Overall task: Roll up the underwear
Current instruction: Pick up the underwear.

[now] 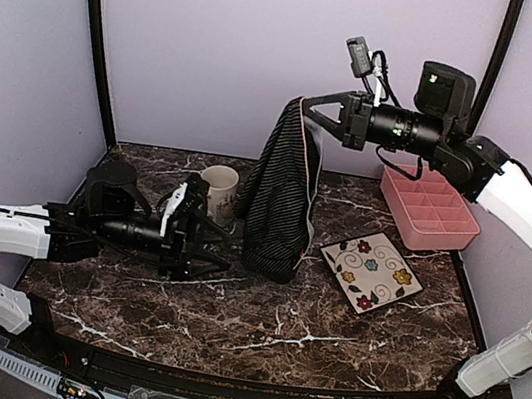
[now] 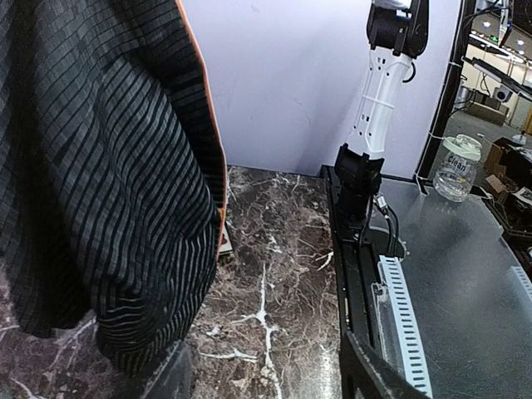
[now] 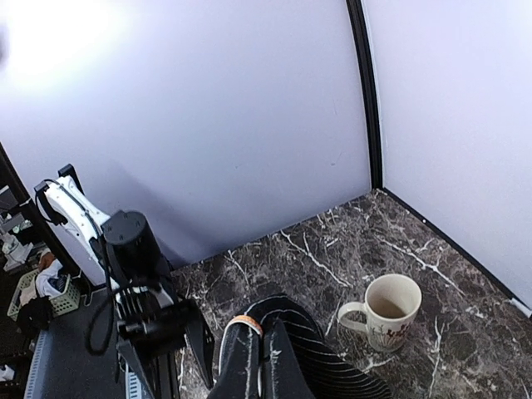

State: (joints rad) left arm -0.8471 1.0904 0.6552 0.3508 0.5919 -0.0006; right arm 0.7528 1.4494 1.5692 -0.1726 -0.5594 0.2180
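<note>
Left gripper (image 1: 227, 252): fingers spread, nothing between them, set low beside the hanging hem. Underwear (image 1: 281, 202): black ribbed cloth, hung limp above the table from the right gripper (image 1: 307, 113), which was pinched onto its top edge. The cloth was judged soft, light and floppy, and best taken at the free lower hem.

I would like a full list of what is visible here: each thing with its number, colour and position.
underwear: one, black ribbed with an orange edge, hanging from the right gripper, lower end clear above the table
mug: one, cream, back of the table, left of the underwear
plate: one, white square with flowers, right of the underwear
tray: one, pink with compartments, back right corner
jar: one, clear glass, off the table
table: one, dark marble
left gripper: open, empty, low beside the underwear
right gripper: shut on the underwear's top
</note>
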